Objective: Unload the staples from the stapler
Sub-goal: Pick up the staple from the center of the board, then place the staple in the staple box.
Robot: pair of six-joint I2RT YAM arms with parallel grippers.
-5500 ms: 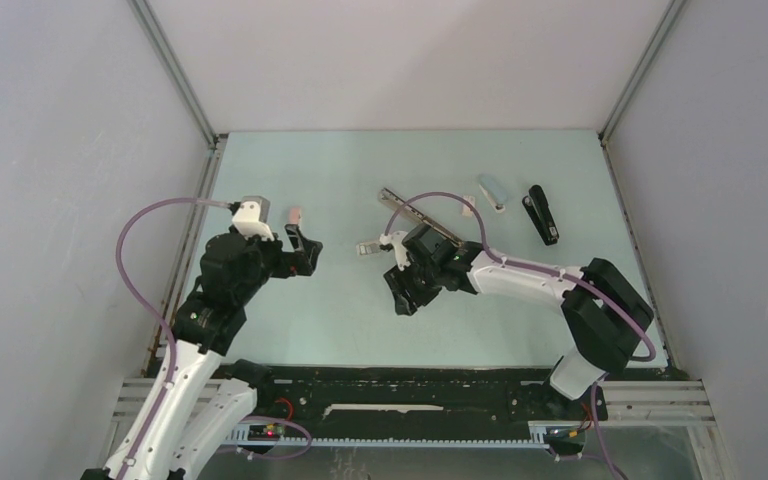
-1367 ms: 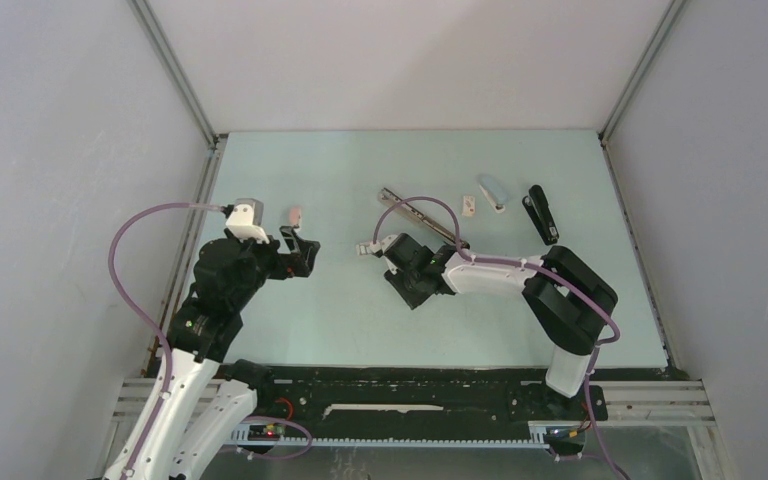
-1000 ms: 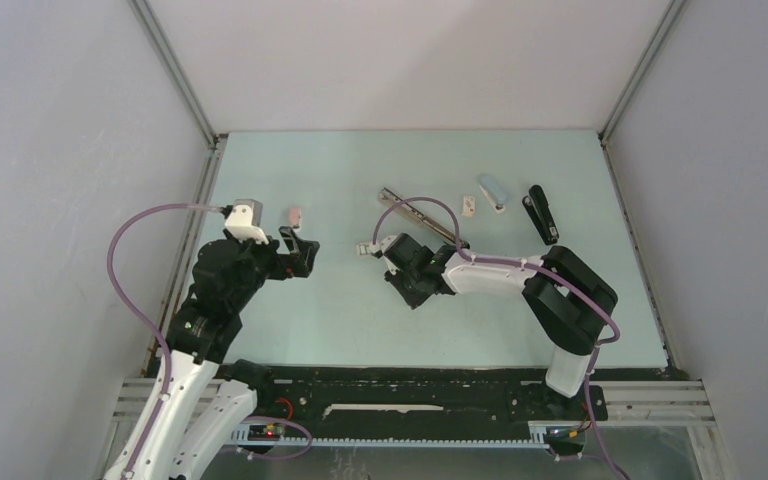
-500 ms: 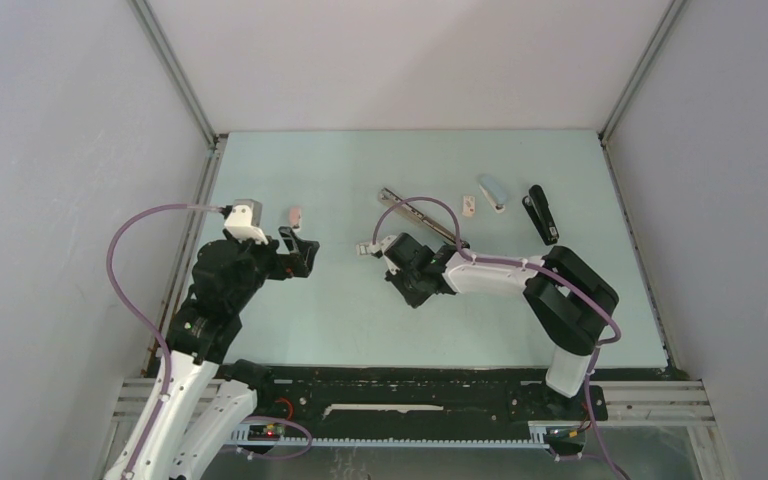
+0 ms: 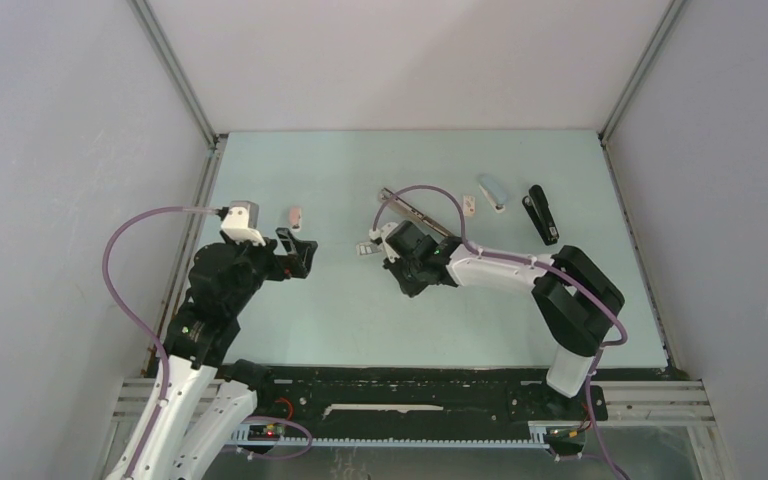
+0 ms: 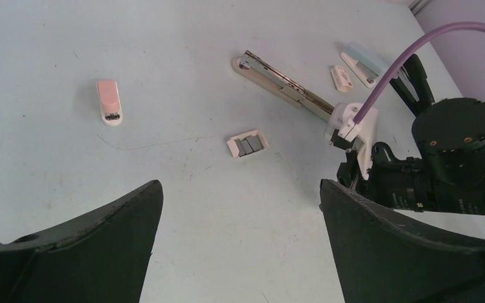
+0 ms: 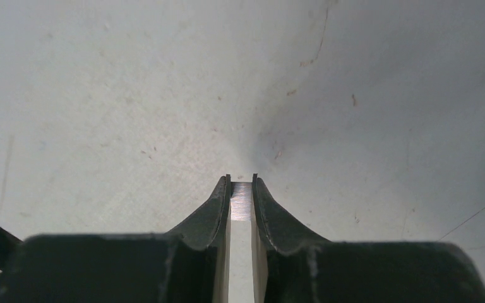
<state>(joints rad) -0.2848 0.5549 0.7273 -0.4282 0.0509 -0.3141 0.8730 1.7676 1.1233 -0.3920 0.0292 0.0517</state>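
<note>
- Top view: left jaws wide apart near the bench's (image 5: 340, 310) left edge; right jaws low near its middle, beside a small white tray (image 5: 365, 247).
- Left wrist view: grey staples (image 6: 247, 144) lie in that tray, near the open long stapler (image 6: 282, 88).
- Right wrist view: right jaws clamped on a thin silver staple strip (image 7: 242, 202) over the bench.

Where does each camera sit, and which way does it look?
Top: high above and behind the robot, looking down at the table; left arm and right arm show.
Left wrist: on the left arm, facing the long open stapler; the open left gripper frames it.
Right wrist: close over the table, facing down; the right gripper pinches staples.
Shared: top and left wrist both show the pink stapler.
</note>
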